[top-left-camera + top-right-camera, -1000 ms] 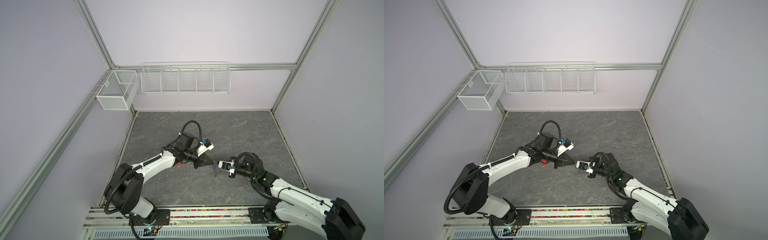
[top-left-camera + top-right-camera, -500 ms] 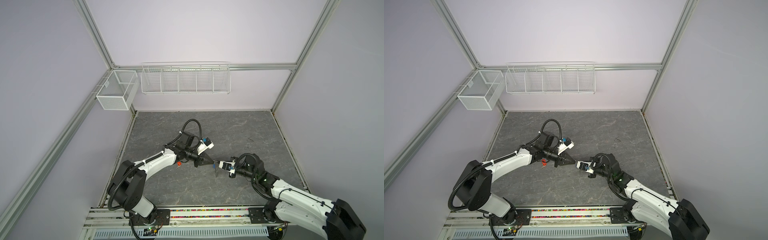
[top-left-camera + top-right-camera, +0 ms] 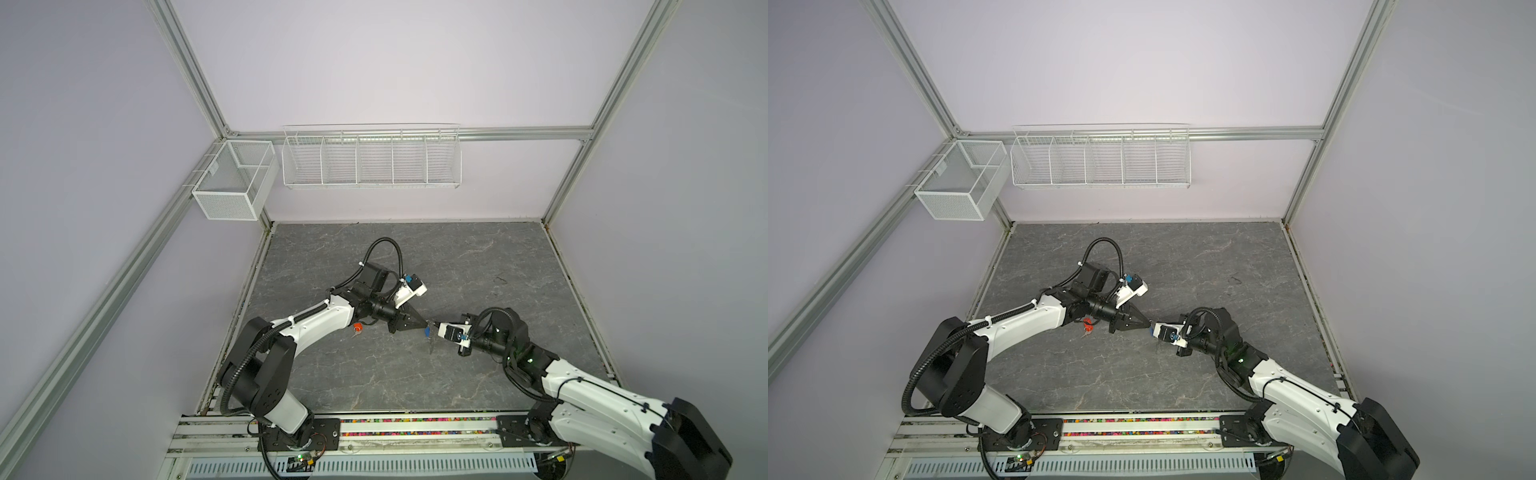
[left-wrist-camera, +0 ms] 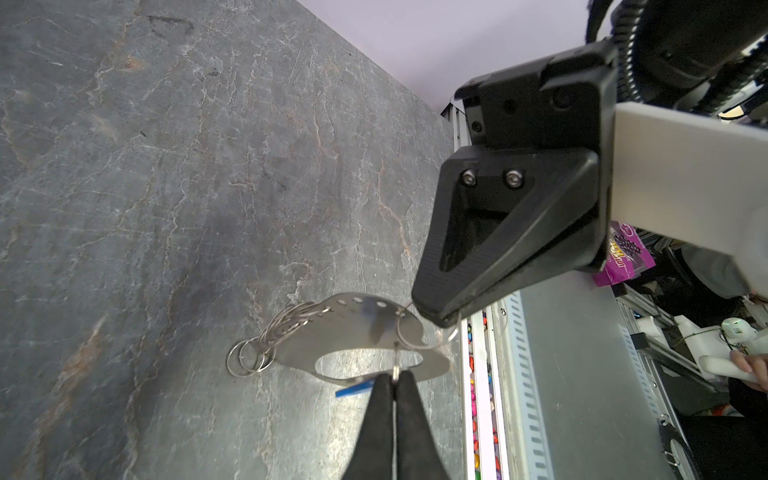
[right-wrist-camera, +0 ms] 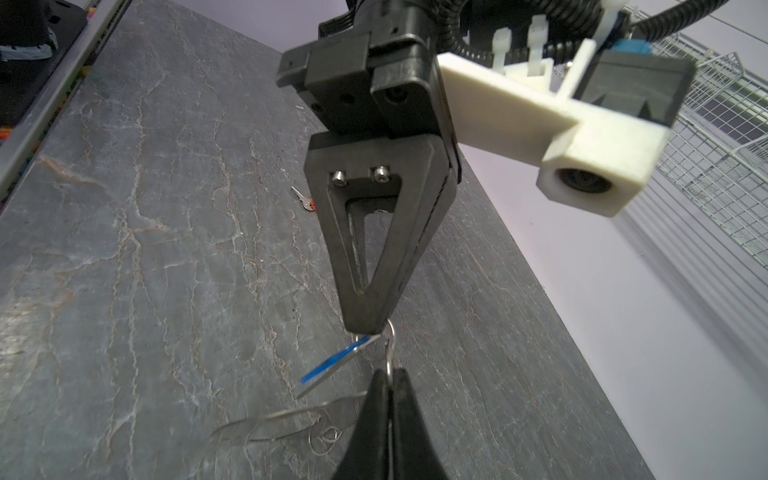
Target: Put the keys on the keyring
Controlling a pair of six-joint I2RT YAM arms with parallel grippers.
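I am watching the left gripper (image 4: 395, 380), which is clamping shut on the blue-tagged key (image 5: 332, 361). The key is sitting edge-on, with its tag sticking out to one side. Tip to tip with it, the right gripper (image 5: 388, 387) is pinching shut on one ring (image 4: 411, 334) of the keyring (image 4: 353, 328). The keyring's flat plate is dangling from that ring, apparently clear of the surface (image 4: 166, 208). I cannot tell whether the key's hole is on the wire yet.

What is worrying me is how thin both grips are. Each gripper is holding at its very tips, so any sideways pull is risking the key twisting out, or the ring slipping and the plate dropping. The plate is hanging free, so it may be swaying and dragging the ring off line. The bunched spare rings (image 4: 249, 357) are also threatening to snag. The orange-tagged key (image 3: 357, 327) is lying on the surface beside the left arm, well apart from the keyring and not yet threaded.
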